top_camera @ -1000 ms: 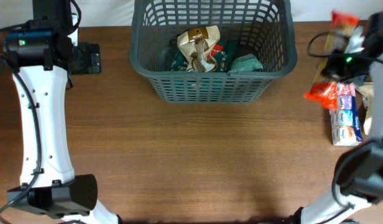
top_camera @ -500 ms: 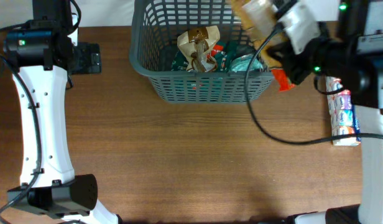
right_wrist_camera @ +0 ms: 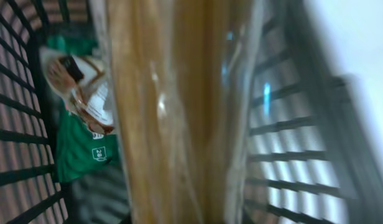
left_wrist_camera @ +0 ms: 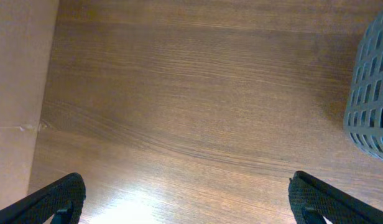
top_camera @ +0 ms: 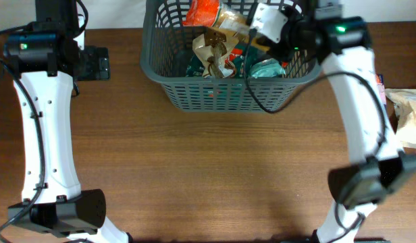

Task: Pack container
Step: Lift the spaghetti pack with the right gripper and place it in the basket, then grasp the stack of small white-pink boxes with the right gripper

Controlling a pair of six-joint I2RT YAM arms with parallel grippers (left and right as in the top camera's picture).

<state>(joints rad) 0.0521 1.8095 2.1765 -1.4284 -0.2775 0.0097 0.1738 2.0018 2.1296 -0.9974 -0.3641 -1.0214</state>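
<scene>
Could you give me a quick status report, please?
Left gripper open, over table. Right gripper holds tan packet over container. Packets already inside, nothing blocking.

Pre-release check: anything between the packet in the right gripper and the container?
Nothing visible. The right gripper has the held packet over the open container. Only the brown packet and green packets inside lie beneath it.

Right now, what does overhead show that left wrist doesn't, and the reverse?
Only overhead: the inside of the container with packets in it, the right fingers holding a tan packet over it, the orange end of that packet, and more packets at the table's right edge.
Only left wrist: the left fingers spread wide, empty, and a pale strip left of the table.
Both: the brown table and the container, just its corner in left wrist.
</scene>
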